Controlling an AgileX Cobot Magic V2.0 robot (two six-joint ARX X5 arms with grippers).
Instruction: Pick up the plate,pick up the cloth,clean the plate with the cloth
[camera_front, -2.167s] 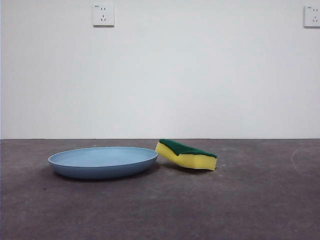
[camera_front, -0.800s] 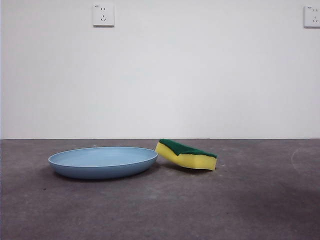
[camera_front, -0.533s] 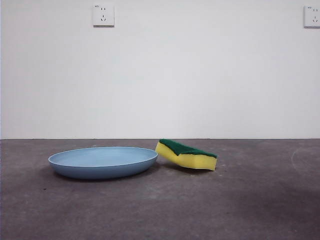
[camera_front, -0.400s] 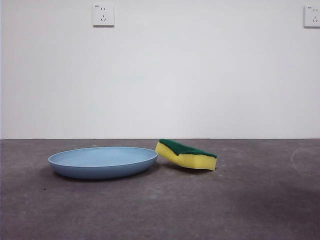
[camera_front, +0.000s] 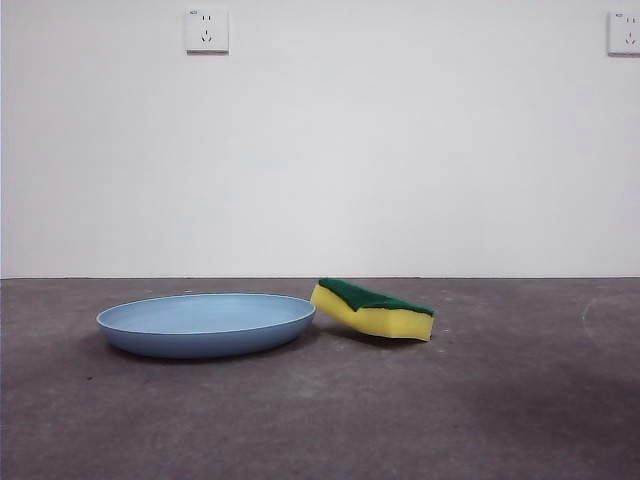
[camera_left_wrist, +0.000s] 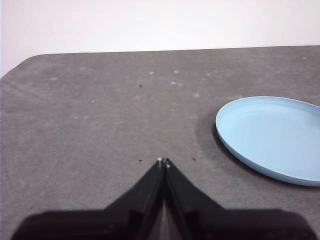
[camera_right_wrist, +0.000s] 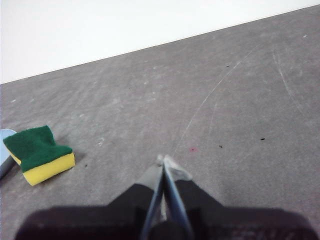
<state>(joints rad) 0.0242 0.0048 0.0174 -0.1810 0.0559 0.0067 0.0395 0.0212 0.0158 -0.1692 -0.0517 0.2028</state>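
Observation:
The light-blue plate (camera_front: 206, 323) lies flat on the dark grey table, left of centre in the front view. The cloth, a yellow sponge with a green top (camera_front: 372, 309), lies tilted with one end propped on the plate's right rim. No arm shows in the front view. In the left wrist view my left gripper (camera_left_wrist: 163, 162) is shut and empty, above the bare table, apart from the plate (camera_left_wrist: 272, 135). In the right wrist view my right gripper (camera_right_wrist: 164, 160) is shut and empty, well apart from the sponge (camera_right_wrist: 39, 154).
A white wall stands behind the table (camera_front: 520, 400), with two sockets (camera_front: 207, 30) high up. The table's rounded corner (camera_left_wrist: 27, 62) shows in the left wrist view. Faint scratches mark the table surface (camera_right_wrist: 215, 100) in the right wrist view.

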